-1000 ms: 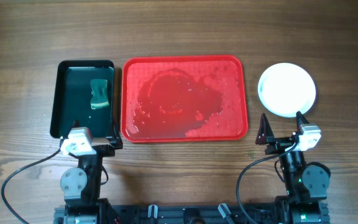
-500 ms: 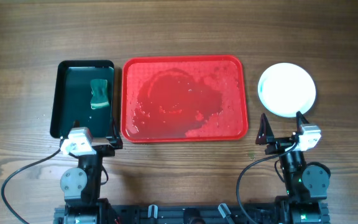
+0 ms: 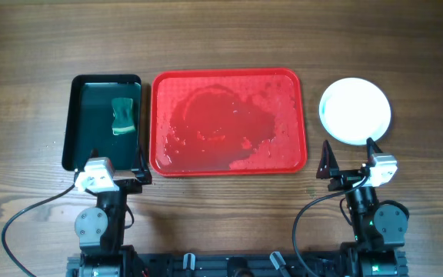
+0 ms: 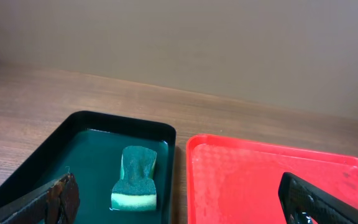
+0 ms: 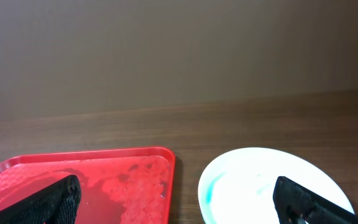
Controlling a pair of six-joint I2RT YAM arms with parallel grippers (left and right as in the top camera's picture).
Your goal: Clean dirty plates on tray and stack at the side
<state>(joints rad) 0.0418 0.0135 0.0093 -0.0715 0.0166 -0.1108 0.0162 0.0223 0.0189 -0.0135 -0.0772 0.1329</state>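
A red tray (image 3: pixel 229 121) lies in the middle of the table, wet with foamy water and with no plate on it. It also shows in the left wrist view (image 4: pixel 272 180) and the right wrist view (image 5: pixel 86 180). A white plate (image 3: pixel 354 111) sits on the table right of the tray, and shows in the right wrist view (image 5: pixel 266 183) with a faint blue smear. A green sponge (image 3: pixel 123 116) lies in a black bin (image 3: pixel 79 123), seen too in the left wrist view (image 4: pixel 135 178). My left gripper (image 3: pixel 115 171) and right gripper (image 3: pixel 351 158) rest open and empty near the front edge.
The black bin of dark water (image 4: pixel 79 152) stands just left of the tray. Arm bases and cables sit at the front edge. A plain wall stands behind the table.
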